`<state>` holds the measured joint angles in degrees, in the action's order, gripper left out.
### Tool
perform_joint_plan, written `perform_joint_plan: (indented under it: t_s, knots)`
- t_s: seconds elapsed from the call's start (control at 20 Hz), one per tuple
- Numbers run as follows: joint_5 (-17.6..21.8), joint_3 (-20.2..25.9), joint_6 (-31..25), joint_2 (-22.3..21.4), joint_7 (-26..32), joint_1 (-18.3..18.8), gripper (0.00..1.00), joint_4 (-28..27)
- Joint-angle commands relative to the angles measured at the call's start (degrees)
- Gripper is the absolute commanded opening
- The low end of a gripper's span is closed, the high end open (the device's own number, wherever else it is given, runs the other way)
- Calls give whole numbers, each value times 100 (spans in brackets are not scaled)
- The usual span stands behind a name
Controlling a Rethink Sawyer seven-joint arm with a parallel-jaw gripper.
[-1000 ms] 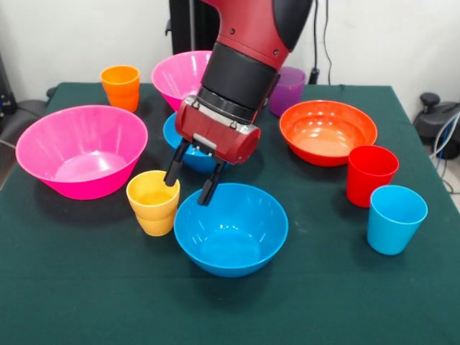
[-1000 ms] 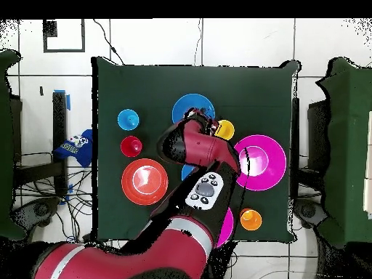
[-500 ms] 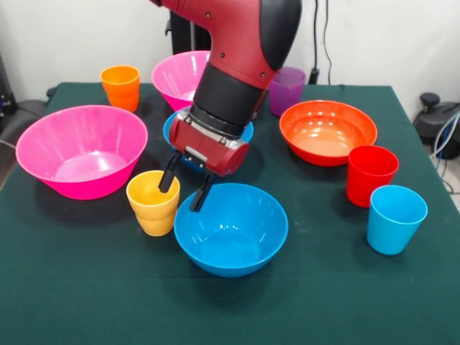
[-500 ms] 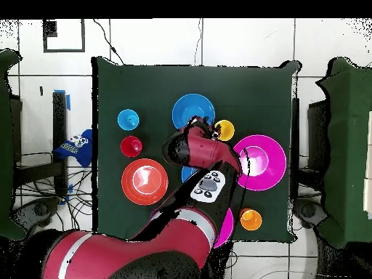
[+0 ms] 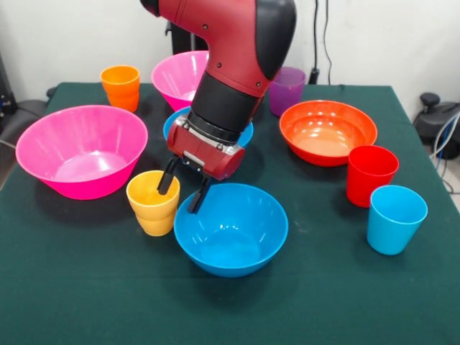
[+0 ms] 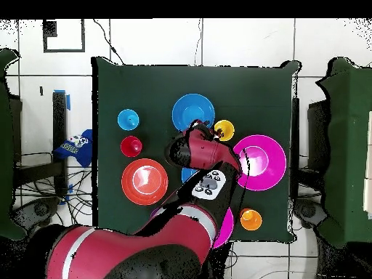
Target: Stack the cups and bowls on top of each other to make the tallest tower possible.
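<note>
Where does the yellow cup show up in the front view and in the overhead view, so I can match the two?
Front view: the yellow cup stands left of centre, just left of the near blue bowl, with the open end effector right beside its rim.
Overhead view: the yellow cup sits right of centre, just right of that blue bowl.
Shared landmark: the large pink bowl next to the cup.

My pincer hangs between the near cup, to its left in the front view, and the front bowl, to its right. The middle bowl sits behind it, mostly under my arm. The left bowl lies beyond the near cup. On the right of the bench, the right bowl sits behind two cups: the inner cup and, nearer the front, the outer cup.
</note>
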<state>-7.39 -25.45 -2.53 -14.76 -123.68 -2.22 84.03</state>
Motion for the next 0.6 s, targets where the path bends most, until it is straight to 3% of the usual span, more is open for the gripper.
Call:
perform_joint_plan:
  t_s: [0.05,0.35,0.4,0.6]
  knots:
    - [399,623,-395,57,-49,22,100,-292]
    - [369,539,-706,-61,-55,-15,100,-304]
    - [357,494,-725,-38,-74,-38,0,-324]
    - [360,463,-648,-25,-104,-56,0,-298]
